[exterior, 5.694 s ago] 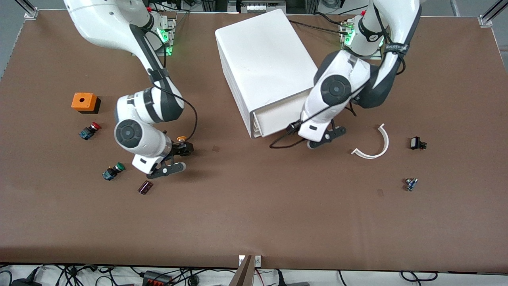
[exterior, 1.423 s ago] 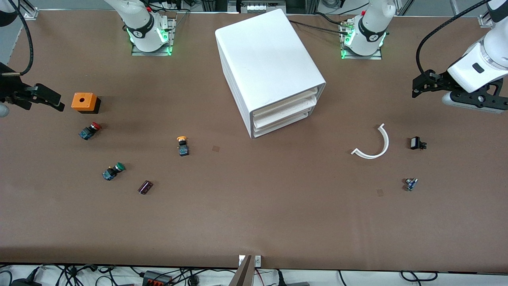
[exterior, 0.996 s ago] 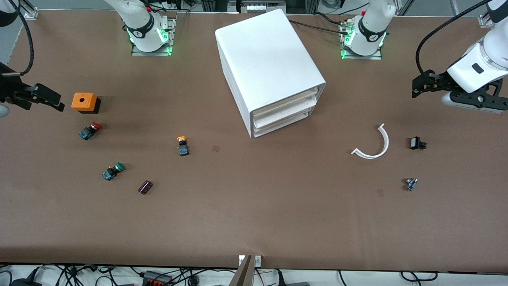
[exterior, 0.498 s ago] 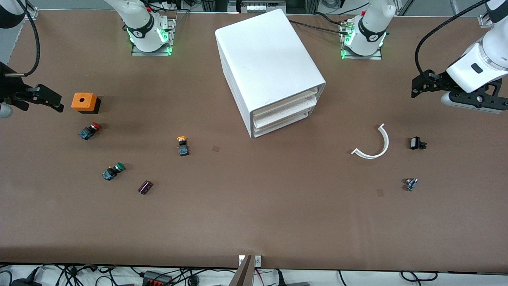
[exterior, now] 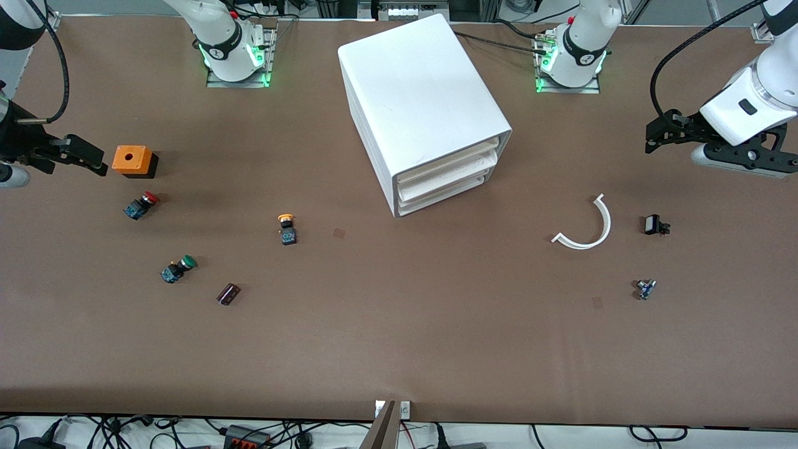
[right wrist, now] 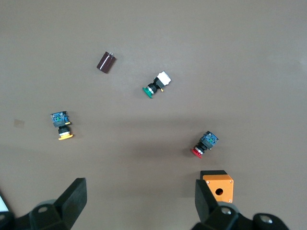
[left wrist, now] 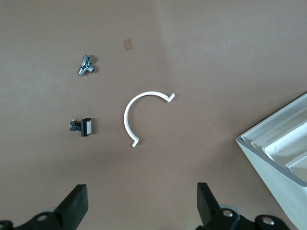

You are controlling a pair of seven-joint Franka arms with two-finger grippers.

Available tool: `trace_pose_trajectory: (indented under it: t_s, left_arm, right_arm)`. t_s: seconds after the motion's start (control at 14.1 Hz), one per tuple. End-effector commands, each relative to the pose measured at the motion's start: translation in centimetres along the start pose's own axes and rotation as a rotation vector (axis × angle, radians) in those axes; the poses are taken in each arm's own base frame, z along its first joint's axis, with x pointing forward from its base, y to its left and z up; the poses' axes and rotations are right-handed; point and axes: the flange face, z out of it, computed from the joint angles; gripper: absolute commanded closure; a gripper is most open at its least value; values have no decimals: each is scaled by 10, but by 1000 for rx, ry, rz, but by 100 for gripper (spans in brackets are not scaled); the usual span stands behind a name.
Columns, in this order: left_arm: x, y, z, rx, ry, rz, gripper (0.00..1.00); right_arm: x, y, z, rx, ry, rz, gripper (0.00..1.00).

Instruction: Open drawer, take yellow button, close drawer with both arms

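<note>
Black left gripper [left wrist: 139, 211] and right gripper [right wrist: 139, 206] fingers spread wide, empty.

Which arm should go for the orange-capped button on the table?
Right. The right end effector hangs open beside the orange box, toward the button; the left end effector, also open, is at the left arm's end, the cabinet between.

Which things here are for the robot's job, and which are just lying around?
For the job: top drawer, shut; yellow button, out on the table; left gripper and right gripper, both open.

Lying about: red button, green button, orange box, white curved strip.
</note>
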Motion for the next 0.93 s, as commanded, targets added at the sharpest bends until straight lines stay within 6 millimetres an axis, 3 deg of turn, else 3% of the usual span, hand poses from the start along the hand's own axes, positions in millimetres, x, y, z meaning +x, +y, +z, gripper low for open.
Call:
trace_pose_trajectory:
  t_s: [0.0,0.85]
  left_arm:
    - [0,2,-5,-7,2,11,0]
    - [0,2,-5,-8,0,10,0]
  right_arm:
    - [-13,-3,2,16,-12,12,0]
    - [-18,-4,-4,22,-13,11,0]
